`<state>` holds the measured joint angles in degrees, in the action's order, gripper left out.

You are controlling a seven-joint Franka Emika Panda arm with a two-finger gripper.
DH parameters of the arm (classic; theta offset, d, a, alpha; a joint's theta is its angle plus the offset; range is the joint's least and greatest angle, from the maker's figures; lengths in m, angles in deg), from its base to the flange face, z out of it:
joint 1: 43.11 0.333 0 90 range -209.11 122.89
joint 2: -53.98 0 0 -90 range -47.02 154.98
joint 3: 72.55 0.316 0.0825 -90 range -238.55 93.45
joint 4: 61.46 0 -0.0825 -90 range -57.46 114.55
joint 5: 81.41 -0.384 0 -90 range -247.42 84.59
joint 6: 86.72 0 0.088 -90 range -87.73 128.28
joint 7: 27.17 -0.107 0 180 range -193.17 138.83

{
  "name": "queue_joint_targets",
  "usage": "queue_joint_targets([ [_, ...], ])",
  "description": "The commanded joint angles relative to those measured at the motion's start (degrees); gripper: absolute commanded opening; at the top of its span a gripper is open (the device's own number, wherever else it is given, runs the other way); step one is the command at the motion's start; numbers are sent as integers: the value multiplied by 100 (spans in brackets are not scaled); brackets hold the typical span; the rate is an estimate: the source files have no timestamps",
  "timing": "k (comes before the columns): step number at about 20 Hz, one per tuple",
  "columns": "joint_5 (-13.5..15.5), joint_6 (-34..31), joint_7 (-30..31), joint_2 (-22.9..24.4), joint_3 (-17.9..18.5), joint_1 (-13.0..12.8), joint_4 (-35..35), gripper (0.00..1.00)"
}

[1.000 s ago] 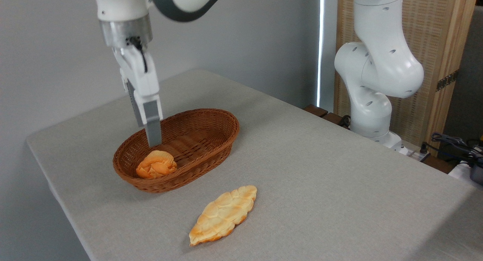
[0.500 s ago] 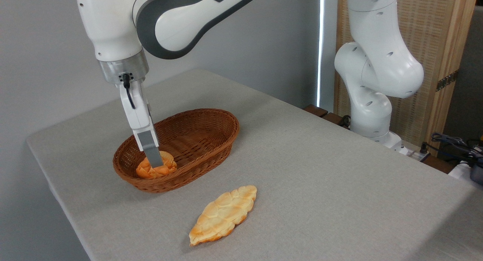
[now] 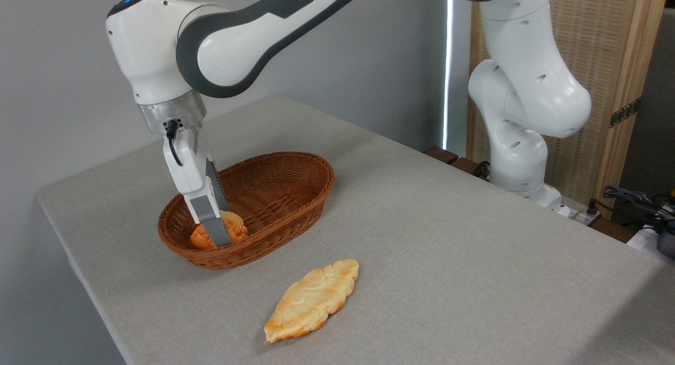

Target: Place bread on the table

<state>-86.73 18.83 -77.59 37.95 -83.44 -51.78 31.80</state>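
Note:
The bread [image 3: 237, 228], a small orange-golden knotted bun, lies in the left end of the brown wicker basket [image 3: 298, 215]. My gripper [image 3: 218, 233] reaches down into the basket and stands open, with one finger in front of the bun and the other behind it. The near finger [image 3: 211, 229] hides the bun's middle, so the bun shows only on either side of it. The bun still rests on the basket floor. The grey-beige fabric table [image 3: 432, 233] carries the basket.
A longer flat leaf-shaped golden loaf [image 3: 311, 300] lies on the table in front of the basket. The arm's white base [image 3: 519, 159] stands at the table's far right edge, with cables [image 3: 635, 199] beyond it. The table's left edge is some way from the basket.
The gripper has come down from above the basket's left rim into the basket, and its fingers now straddle the bun. The bun and the loaf have not moved.

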Motion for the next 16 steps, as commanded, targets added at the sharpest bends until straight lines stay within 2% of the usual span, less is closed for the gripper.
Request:
queue_joint_targets([
  [1,-75,71,-47,56,25,-30,26,31],
  [6,-75,62,-39,74,34,-30,9,33],
  [10,4,-17,154,565,69,-12,-18,35],
  [12,179,-472,252,864,183,49,18,37],
  [13,215,-761,260,1039,340,49,18,41],
  [14,215,-1043,260,1206,437,49,26,45],
  [16,215,-1395,225,1391,744,49,79,46],
])
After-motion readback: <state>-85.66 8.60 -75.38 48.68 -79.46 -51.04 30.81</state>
